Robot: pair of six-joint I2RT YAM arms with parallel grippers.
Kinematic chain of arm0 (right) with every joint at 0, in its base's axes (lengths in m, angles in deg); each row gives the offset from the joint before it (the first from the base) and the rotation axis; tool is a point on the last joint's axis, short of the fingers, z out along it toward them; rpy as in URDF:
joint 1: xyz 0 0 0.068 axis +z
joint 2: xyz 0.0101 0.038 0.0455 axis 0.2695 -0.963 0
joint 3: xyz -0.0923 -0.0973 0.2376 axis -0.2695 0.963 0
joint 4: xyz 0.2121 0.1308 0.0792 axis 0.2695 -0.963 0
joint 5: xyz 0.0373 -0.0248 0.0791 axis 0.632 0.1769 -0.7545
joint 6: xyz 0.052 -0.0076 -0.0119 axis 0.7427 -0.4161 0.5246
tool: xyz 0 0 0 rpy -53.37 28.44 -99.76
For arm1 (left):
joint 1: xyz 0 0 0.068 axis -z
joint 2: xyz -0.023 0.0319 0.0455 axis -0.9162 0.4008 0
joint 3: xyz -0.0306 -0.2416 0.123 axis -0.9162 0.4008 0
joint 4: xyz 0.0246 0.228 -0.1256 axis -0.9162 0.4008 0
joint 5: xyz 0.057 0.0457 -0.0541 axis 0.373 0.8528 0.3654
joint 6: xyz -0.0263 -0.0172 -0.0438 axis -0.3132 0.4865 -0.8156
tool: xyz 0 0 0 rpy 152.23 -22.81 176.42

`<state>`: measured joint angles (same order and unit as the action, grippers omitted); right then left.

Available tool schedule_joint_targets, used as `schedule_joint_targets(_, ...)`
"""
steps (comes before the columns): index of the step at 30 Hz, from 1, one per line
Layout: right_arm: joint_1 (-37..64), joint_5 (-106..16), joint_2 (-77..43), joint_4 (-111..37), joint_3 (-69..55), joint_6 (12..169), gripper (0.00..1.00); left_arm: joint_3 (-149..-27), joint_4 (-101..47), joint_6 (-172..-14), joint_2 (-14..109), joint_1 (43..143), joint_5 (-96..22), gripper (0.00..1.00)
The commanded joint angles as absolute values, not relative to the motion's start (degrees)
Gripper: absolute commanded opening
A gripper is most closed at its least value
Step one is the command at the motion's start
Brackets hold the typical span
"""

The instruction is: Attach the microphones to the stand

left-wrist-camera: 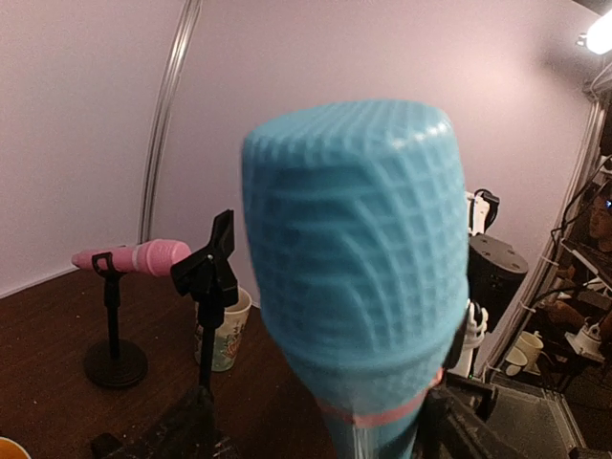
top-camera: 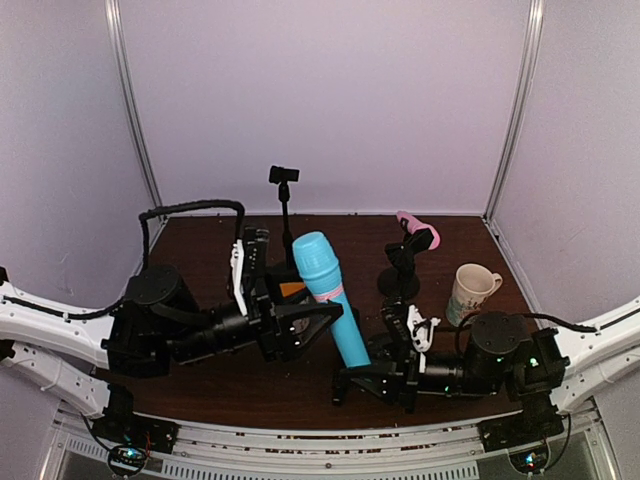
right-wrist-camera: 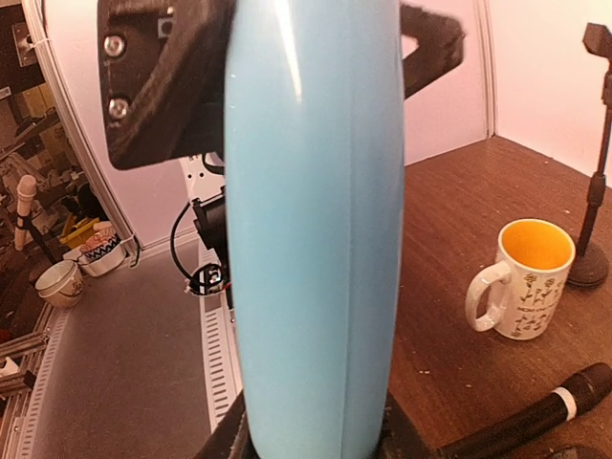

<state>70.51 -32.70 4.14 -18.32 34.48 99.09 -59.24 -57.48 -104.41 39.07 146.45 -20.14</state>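
The light blue microphone [top-camera: 335,300] stands tilted in mid-air, its head up and to the left. It fills the left wrist view [left-wrist-camera: 359,277] and the right wrist view [right-wrist-camera: 316,239]. My left gripper [top-camera: 322,313] is open around its middle and my right gripper [top-camera: 366,366] is shut on its lower end. The pink microphone [top-camera: 412,222] rests in the clip of a short stand [top-camera: 398,283], also seen in the left wrist view [left-wrist-camera: 129,257]. The black microphone [right-wrist-camera: 535,413] lies on the table. An empty stand [top-camera: 284,176] stands at the back, and another empty clip [left-wrist-camera: 208,263] shows in the left wrist view.
A white mug [top-camera: 470,292] stands right of the pink microphone's stand. A mug with an orange inside [right-wrist-camera: 524,279] stands near the back stand's base [right-wrist-camera: 585,277]. White walls close in the brown table [top-camera: 200,240] at the back and sides.
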Motion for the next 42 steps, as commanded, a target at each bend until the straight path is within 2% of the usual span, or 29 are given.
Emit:
schedule_joint_targets(1,70.42,-26.37,13.51,-24.82,33.32,96.30,0.06,-59.60,-51.64,-99.11,35.51,146.00,-16.33,0.77)
schedule_joint_targets(6,69.53,-20.64,25.00,-33.75,32.69,94.23,0.01,-60.28,-47.36,-93.53,34.17,145.94,-14.82,0.84)
schedule_joint_targets(9,69.23,-16.19,30.92,-39.65,31.21,92.99,0.00,-64.62,-43.00,-90.12,36.93,143.79,-16.48,0.88)
schedule_joint_targets(15,68.45,-2.39,39.11,-51.55,27.86,92.47,0.00,-77.41,-34.64,-87.50,46.32,134.29,-32.74,0.88)
schedule_joint_targets(21,67.44,8.93,44.58,-59.08,27.65,93.28,0.00,-89.37,-30.64,-84.42,57.55,130.74,-46.85,0.88)
schedule_joint_targets(26,64.65,12.71,42.42,-63.68,26.68,95.79,0.00,-98.44,-28.71,-82.81,65.46,130.38,-52.47,0.87)
schedule_joint_targets(32,60.40,14.48,31.70,-67.91,21.41,99.27,0.00,-104.82,-26.71,-82.95,71.97,128.45,-55.58,0.80)
schedule_joint_targets(37,56.11,11.58,26.76,-67.34,17.72,97.60,0.00,-106.19,-26.19,-83.34,73.80,126.34,-57.48,0.78)
schedule_joint_targets(42,49.02,3.09,25.11,-66.70,16.50,97.33,0.00,-106.37,-25.66,-83.39,74.89,124.81,-59.30,0.79)
